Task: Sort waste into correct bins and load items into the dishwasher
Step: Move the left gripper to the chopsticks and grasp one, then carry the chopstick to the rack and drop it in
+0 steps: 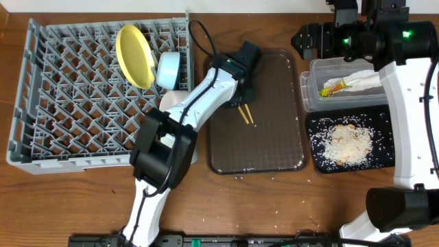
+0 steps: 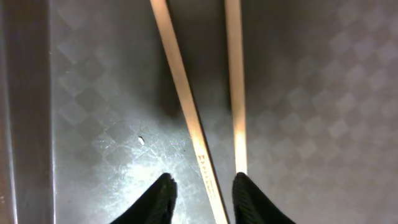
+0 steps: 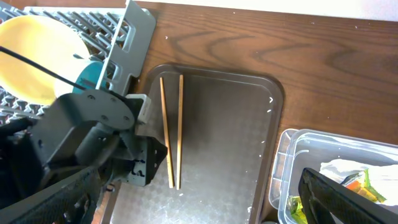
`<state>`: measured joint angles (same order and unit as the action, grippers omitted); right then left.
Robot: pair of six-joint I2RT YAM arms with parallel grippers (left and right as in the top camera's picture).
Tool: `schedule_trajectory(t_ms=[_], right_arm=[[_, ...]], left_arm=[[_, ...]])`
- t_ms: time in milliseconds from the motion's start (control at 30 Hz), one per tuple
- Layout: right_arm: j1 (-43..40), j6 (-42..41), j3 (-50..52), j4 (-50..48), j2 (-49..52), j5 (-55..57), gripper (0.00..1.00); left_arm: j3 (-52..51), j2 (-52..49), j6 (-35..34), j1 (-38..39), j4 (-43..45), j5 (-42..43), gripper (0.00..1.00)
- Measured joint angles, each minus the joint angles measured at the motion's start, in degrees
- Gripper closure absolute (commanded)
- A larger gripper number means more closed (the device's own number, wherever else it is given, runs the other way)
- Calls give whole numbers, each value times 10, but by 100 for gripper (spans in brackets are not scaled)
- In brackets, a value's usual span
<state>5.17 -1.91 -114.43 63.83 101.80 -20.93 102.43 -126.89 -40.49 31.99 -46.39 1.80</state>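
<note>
— What lies nearest the robot's side of the table (image 1: 82,199)?

— A few loose grains (image 1: 238,178) sit on the bare wood, just off the front edge of the brown serving tray (image 1: 274,144). To the right of that tray is the black tray (image 1: 322,163), with a heap of rice (image 1: 348,140) in its middle and more grains strewn around it.

— And the chopsticks?

— The chopsticks (image 2: 189,118) lie side by side on the brown serving tray, in its left half. The left arm (image 1: 199,103) reaches across the rack's corner to them. The left fingers (image 2: 163,200) are spread, low over the sticks' near ends. One stick runs between them with a gap on either side. The other ends right at the tip of the second finger. Nothing is clamped.

— What is farther back?

— Behind the black tray, just beside it, stands the clear tub (image 1: 312,92). It holds the snack wrapper (image 1: 333,88) and the napkin (image 1: 365,80). On the left, the dish rack (image 1: 62,123) carries the yellow plate (image 1: 135,56) on edge near its far right corner. The light blue bowl (image 1: 169,71) is on edge just beside the plate.

— And the right fingers?

— The right fingers (image 3: 336,200) hang at the far side, by the tub's far edge. They are wide apart and hold nothing.
</note>
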Motion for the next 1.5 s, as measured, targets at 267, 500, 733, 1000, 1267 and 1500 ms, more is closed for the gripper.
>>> schedule_trajectory(t_ms=[267,500,733,1000,1267,1500], right_arm=[[0,0,0,0,0,0,1],[0,0,0,1,0,0,1],[0,0,0,1,0,0,1],[0,0,0,2,0,0,1],[0,0,0,2,0,0,1],[0,0,0,2,0,0,1]], left_arm=[[0,-26,-13,0,3,0,73],[0,-29,-14,1,9,0,73],[0,-44,-15,7,12,0,91],[0,-44,-17,7,2,15,93],[-6,25,46,-17,-39,37,93],[-1,240,166,-66,-108,16,93]])
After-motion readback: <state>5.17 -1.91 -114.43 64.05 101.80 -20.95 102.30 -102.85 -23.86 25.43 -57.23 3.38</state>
